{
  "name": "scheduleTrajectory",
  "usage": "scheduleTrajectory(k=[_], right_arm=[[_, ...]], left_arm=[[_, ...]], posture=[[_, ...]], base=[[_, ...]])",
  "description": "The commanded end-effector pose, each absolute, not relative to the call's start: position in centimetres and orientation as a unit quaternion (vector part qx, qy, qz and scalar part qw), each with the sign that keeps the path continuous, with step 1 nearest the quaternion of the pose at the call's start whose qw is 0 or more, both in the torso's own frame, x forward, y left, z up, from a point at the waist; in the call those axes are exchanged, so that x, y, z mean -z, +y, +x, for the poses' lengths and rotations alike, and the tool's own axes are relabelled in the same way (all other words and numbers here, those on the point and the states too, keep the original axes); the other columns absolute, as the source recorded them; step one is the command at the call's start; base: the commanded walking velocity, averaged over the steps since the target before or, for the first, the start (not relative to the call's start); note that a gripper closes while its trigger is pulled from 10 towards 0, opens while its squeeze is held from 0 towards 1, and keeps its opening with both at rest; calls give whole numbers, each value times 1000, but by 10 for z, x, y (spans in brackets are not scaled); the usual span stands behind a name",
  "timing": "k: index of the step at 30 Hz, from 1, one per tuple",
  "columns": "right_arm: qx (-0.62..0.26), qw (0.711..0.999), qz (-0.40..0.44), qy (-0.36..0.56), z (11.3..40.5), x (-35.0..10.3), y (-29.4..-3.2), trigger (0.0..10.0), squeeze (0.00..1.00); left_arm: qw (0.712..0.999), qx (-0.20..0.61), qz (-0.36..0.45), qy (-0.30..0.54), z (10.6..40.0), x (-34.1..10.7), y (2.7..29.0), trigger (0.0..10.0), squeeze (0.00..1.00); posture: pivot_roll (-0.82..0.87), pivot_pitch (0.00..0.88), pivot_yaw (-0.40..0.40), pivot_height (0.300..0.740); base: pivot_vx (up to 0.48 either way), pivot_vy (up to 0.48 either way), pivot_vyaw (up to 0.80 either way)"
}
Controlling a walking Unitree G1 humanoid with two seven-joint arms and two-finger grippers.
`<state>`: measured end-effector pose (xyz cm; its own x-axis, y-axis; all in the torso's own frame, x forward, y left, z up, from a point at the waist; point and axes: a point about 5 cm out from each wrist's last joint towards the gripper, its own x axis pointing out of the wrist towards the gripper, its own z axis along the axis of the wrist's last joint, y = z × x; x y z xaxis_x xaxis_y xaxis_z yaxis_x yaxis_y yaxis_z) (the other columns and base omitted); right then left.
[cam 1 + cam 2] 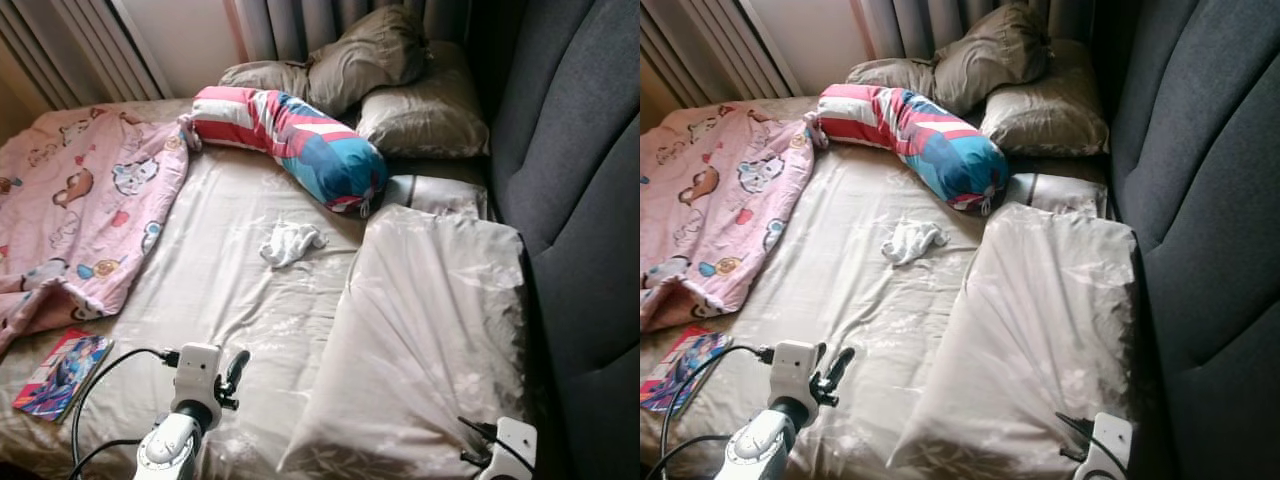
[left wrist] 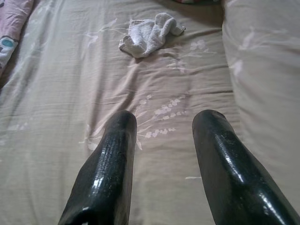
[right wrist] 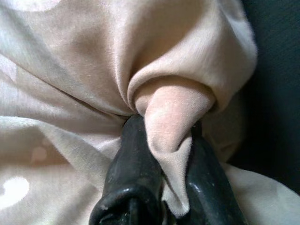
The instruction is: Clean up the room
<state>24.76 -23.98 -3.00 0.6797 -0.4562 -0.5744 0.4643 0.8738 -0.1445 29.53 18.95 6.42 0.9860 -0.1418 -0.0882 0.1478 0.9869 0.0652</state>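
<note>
A large beige pillow [image 1: 430, 330] lies on the right side of the bed, beside the dark headboard. My right gripper [image 3: 166, 125] is shut on a bunched corner of the pillow's fabric [image 3: 171, 108] at its near edge; the wrist [image 1: 508, 445] pokes out below the pillow. My left gripper [image 1: 233, 375] hovers low over the beige sheet [image 1: 230, 290], open with nothing between its fingers [image 2: 119, 136]. A crumpled white cloth [image 1: 290, 242] lies on the sheet ahead of the left gripper [image 2: 164, 122]; the cloth [image 2: 150, 33] sits well beyond the fingertips.
A striped red, white and blue bolster [image 1: 300, 140] lies across the bed's head, with brown pillows [image 1: 420, 110] behind it. A pink cartoon blanket [image 1: 80, 200] covers the left side. A colourful book [image 1: 60, 372] rests near the front left. The grey padded headboard [image 1: 580, 200] walls off the right.
</note>
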Motion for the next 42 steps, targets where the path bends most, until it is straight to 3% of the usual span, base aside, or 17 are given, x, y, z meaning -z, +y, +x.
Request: scheduleTrajectory(k=[1,7,11,12,13,14,16,19,31,32,33,34,42], right_arm=[[323,919,-31,222,263,-4,-277,0,0],[384,911,-98,110,282,-49,-295,0,0],[371,913,-86,147,281,-38,-290,0,0],[369,913,-52,169,277,-28,-287,5922,0],[369,911,-39,177,275,-25,-286,10000,0],[369,911,-39,177,275,-25,-286,10000,0],[351,901,41,252,258,6,-269,10000,0],[338,897,61,278,252,16,-260,10000,0],[271,932,67,230,270,3,-249,10000,0],[267,934,66,227,272,2,-248,10000,86],[267,934,66,227,272,2,-248,10000,86],[262,937,69,221,273,1,-247,10000,1000],[250,943,48,214,275,-2,-246,10000,1000]], left_arm=[[995,64,38,61,291,-55,193,10000,0],[996,68,32,56,296,-55,188,10000,0],[996,68,31,56,296,-54,186,10000,0],[996,68,31,56,296,-54,186,10000,0],[996,68,30,56,296,-54,186,10000,0],[996,68,30,56,296,-54,186,10000,0],[996,65,29,56,295,-53,187,10000,0],[996,64,30,56,295,-52,188,10000,0],[996,64,29,57,294,-49,184,10000,0],[996,64,28,57,293,-48,184,10000,0],[996,64,28,57,293,-48,184,10000,0],[996,64,28,56,293,-48,183,10000,0],[996,58,24,56,292,-47,183,10000,0]], posture=[[2,241,108,740],[-11,229,99,740],[-12,225,92,740],[-8,224,90,740],[-8,224,90,740],[-8,224,90,740],[-2,224,85,740],[-1,222,82,740],[-11,209,72,740],[-11,205,68,740],[-11,205,68,740],[-8,205,64,740],[-10,220,53,740]], base=[[0,0,0],[0,0,0],[0,0,0],[0,0,0],[0,0,0],[0,0,0],[0,0,0],[0,0,0],[0,0,0],[0,0,0],[0,0,0],[0,0,0],[0,0,0]])
